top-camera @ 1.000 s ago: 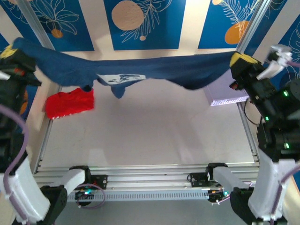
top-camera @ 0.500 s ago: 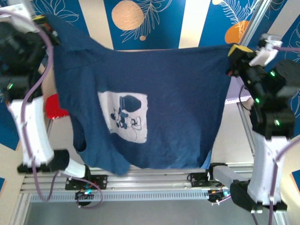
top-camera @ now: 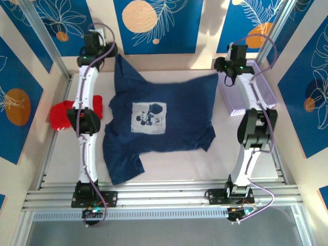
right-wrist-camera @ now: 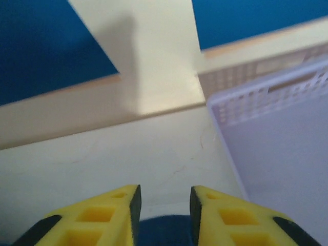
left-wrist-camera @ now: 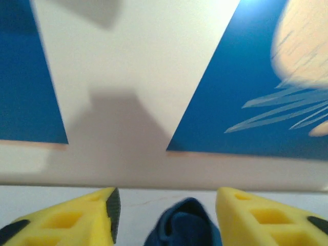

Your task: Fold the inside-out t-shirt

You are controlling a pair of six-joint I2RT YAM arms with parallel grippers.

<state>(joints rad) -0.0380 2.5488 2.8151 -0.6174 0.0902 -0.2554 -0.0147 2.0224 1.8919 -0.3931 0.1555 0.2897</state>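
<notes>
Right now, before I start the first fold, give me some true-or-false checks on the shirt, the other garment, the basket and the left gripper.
1. The navy t-shirt lies spread on the table. True.
2. The red garment lies on top of the shirt. False: it lies to the shirt's left, not on it.
3. The lavender basket sits to the shirt's right. True.
4. The shirt's pale print is hidden underneath. False: it faces up.
5. The left gripper is clamped shut. False: its fingers stand apart, with blue cloth between them.
</notes>
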